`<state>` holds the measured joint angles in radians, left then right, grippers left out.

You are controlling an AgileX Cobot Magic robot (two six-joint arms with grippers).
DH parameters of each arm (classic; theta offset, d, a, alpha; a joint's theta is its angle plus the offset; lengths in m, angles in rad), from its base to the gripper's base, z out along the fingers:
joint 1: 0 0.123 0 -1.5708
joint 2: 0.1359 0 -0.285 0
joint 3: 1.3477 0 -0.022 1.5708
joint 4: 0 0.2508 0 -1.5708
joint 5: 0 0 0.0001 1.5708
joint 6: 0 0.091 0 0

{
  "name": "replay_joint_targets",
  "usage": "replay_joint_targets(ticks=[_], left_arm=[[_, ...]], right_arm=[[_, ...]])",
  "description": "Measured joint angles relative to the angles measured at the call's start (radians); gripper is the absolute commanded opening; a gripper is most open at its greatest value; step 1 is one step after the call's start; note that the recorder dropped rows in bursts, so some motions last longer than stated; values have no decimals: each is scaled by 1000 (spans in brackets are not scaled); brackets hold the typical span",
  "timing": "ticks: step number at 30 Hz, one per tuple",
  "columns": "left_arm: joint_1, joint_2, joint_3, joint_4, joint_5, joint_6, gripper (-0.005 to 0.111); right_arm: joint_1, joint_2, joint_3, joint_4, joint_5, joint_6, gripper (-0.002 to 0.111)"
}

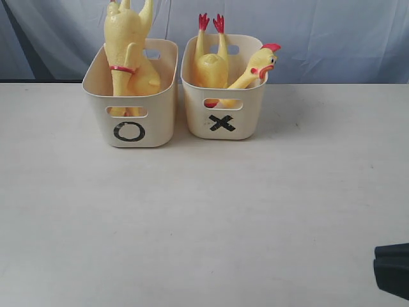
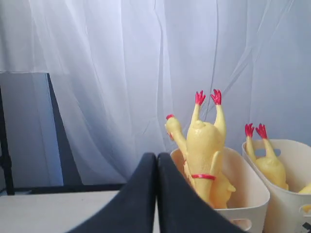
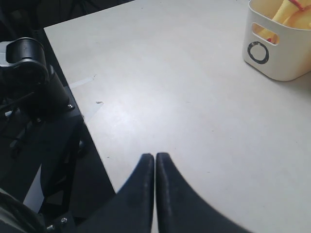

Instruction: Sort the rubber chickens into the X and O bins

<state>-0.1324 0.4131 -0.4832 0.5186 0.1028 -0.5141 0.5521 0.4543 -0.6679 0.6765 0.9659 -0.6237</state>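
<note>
Outside view: we see two chickens (image 1: 128,57) upright in the O bin (image 1: 156,125), two in the X bin (image 1: 248,125). Left wrist: our left claw (image 2: 156,194), closed and empty, is nearer them. Right wrist: right claw (image 3: 155,189), closed, empty, well apart.

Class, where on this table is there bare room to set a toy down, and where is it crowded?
Free: the table in front of the O bin and X bin, out to the right gripper, and the strips on each bin's outer side. Crowded: the narrow gap between the bins, and both bins, which hold chickens.
</note>
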Motion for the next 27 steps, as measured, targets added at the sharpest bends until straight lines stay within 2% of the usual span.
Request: replay_joint_targets(ticks=[6,11,18,22,27], left_arm=[[0,-225,110,-16,-103,0,0],[0,-354,158,-54,-103,0,0],[0,-408,201,-75,-103,0,0],[0,-408,218,-80,-164,-8,0],[0,-408,250,-45,-230,-138,0]], right_arm=[[0,0,0,0,0,0,1],[0,0,0,0,0,0,1],[0,0,0,2,0,0,1],[0,0,0,4,0,0,1],[0,0,0,4,0,0,1]])
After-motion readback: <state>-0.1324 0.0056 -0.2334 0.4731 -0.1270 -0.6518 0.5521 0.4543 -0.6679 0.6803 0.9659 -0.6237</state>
